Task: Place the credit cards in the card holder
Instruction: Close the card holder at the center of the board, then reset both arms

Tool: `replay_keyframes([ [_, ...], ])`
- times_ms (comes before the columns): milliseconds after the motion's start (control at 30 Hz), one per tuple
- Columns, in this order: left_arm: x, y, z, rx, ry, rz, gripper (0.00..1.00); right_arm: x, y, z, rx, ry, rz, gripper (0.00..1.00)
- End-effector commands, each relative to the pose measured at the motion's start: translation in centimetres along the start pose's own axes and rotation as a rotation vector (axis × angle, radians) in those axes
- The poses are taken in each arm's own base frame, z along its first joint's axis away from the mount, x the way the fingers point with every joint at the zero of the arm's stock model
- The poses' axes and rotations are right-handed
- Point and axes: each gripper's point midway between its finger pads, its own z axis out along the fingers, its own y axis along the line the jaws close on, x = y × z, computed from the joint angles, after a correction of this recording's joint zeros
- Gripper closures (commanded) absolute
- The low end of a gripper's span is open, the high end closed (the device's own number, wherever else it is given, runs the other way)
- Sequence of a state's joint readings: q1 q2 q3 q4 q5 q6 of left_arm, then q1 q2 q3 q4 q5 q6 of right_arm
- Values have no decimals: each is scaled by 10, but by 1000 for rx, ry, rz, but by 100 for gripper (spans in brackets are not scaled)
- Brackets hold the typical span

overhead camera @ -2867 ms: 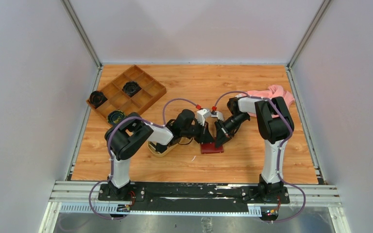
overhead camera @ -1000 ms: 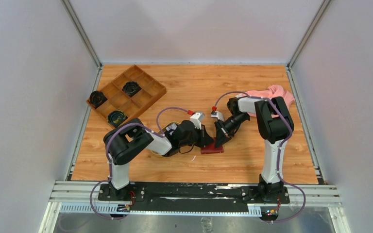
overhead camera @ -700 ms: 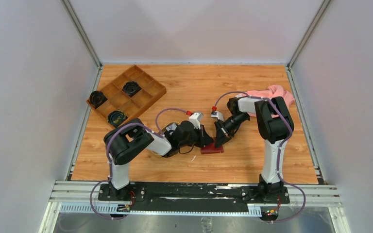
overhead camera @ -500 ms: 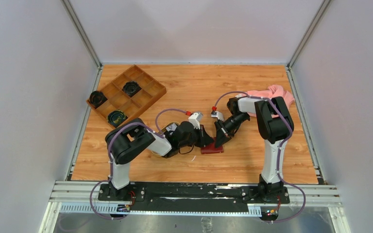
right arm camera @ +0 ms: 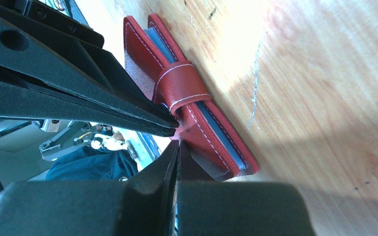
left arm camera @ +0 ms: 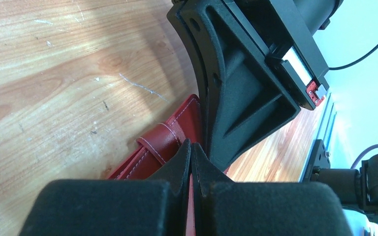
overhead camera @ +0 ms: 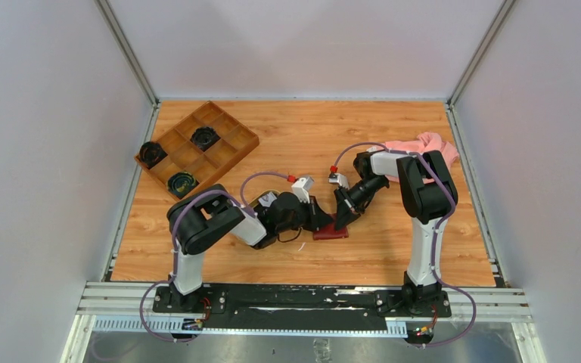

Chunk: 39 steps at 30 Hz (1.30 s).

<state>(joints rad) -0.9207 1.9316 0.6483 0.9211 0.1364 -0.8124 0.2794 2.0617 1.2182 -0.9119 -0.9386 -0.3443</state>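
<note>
step in hand: by my reading you are pressing the card holder's strap shut with both claws at once. No card is going in now.
card holder: it lies folded on the worktop (right arm camera: 325,73), right at the tips of both claws and between them. Its strap (right arm camera: 181,86) loops over the edge facing the right claw, and blue-grey lining shows in the fold.
left claw (left arm camera: 191,152): the jaws are fully together. The tips are down at the holder's strap edge, just beside the right claw's finger. A thin reddish sliver shows between the pads, but you cannot tell from here whether that is a pinched flap.
right claw (right arm camera: 175,147): the jaws are fully together here too. The tips are at the holder's near flap just below the strap, almost nose to nose with the left claw. It holds no card.
credit cards: none shows in either wrist view or from overhead. The left arm hides the worktop behind its claw.
next move: I judge the strap stays fastened and both claws must open. Both claws then have to back away from the closed holder. After that, the holder stays closed on the worktop.
watch for: thin leather can slip off closed tips. The claws could also knock together, as they are close.
</note>
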Motion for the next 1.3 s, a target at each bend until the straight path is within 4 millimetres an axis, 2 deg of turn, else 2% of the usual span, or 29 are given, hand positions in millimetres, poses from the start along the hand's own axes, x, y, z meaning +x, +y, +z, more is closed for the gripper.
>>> replay_keyframes([
  [0,119,88,-53,-309,384,-35,100,-9,-23,-3,115,-12,-73,100],
  [233,123,91,-55,-320,391,-51,100,-9,-22,-4,116,-15,-75,100],
  [333,113,80,-50,-277,371,-22,100,-10,-20,-4,110,-19,-80,100],
  [400,97,65,-46,-231,337,10,98,-11,-16,-5,95,-26,-99,100],
  [533,53,23,-47,-126,219,73,74,-17,5,-10,13,-56,-172,100],
  [667,2,-21,-56,-46,100,136,62,-23,31,-20,-58,-98,-278,86],
  [767,-23,-44,-69,-3,41,197,60,-23,52,-31,-94,-126,-371,81],
  [900,-39,-42,-95,-41,-5,335,58,-19,73,-47,-77,-153,-516,79],
  [967,-52,-50,-115,-34,-55,404,56,-16,78,-57,-16,-164,-603,80],
  [1033,-66,-54,-135,-46,-108,460,46,-13,84,-71,67,-188,-691,80],
  [1133,-90,-62,-165,-62,-196,518,19,-17,96,-105,277,-298,-816,74],
  [1200,-111,-66,-184,-84,-249,506,2,-20,100,-132,440,-390,-867,59],
  [1267,-126,-68,-202,-107,-261,487,0,-20,104,-162,579,-487,-901,42],
])
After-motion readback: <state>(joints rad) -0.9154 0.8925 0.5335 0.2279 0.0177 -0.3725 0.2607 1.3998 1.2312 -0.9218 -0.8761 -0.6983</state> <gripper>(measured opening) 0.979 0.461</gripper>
